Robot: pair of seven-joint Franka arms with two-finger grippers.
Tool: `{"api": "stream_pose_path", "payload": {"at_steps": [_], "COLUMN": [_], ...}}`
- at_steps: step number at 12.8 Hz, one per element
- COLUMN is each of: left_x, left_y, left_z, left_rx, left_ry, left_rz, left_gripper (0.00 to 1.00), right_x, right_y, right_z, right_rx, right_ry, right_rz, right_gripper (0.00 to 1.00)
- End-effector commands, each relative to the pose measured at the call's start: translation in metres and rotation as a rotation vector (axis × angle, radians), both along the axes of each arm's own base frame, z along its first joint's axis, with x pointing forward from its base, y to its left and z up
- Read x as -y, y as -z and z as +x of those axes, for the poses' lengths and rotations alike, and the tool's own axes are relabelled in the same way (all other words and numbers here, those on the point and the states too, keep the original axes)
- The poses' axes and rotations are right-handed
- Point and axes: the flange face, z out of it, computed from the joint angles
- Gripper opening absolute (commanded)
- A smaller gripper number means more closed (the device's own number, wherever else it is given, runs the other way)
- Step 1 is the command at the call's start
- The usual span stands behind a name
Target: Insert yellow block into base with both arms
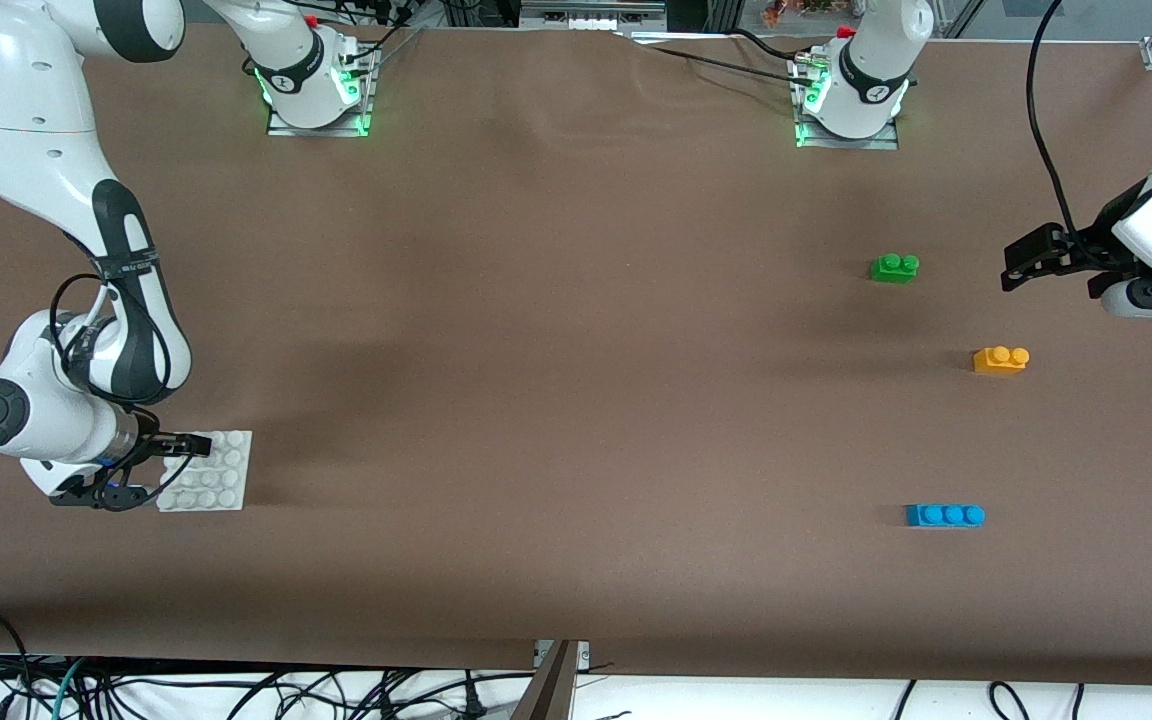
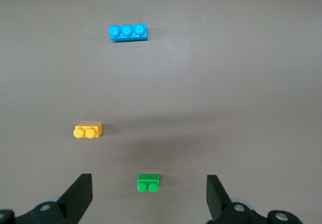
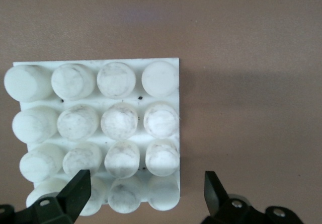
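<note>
The yellow block (image 1: 1001,359) (image 2: 88,131) lies on the brown table toward the left arm's end, studs up, with nothing touching it. My left gripper (image 1: 1011,268) (image 2: 149,194) hangs open above the table; in its wrist view the green brick (image 2: 149,182) shows far below between the fingers. The white studded base (image 1: 206,470) (image 3: 100,133) lies flat toward the right arm's end. My right gripper (image 1: 161,470) (image 3: 146,194) stands open low over the base's edge. One of its fingers (image 3: 75,194) is over the studs and the other is off the side.
A green two-stud brick (image 1: 895,267) lies farther from the front camera than the yellow block. A blue three-stud brick (image 1: 945,515) (image 2: 128,31) lies nearer. Bare brown table (image 1: 576,400) stretches between the base and the bricks.
</note>
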Motion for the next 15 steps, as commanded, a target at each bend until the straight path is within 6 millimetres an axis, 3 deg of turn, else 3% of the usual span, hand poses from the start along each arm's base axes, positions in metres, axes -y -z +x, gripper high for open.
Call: {"api": "stream_pose_path", "payload": {"at_steps": [1,6,11,15], "left_x": [0.0,0.001,0.0,0.0], "left_y": [-0.005,-0.005,-0.006,-0.005], "left_z": [0.002,0.002,0.002,0.002], "left_rx": [-0.005,-0.003,-0.003,-0.006], "left_ry": [0.007,0.01,0.008,0.008], "left_rz": [0.01,0.011,0.012,0.012], "left_gripper": [1.0,1.0,1.0,1.0], "right_x": [-0.006,-0.009,-0.018,-0.054], "right_y": [-0.005,0.003,0.024,0.044], "right_z": [0.005,0.007,0.006,0.007], "right_rx": [0.022,0.045,0.039,0.052], "right_ry": [-0.002,-0.004,-0.01,-0.014], "right_rz": [-0.004,-0.002,0.004,0.004], "right_gripper": [1.0,1.0,1.0,1.0]}}
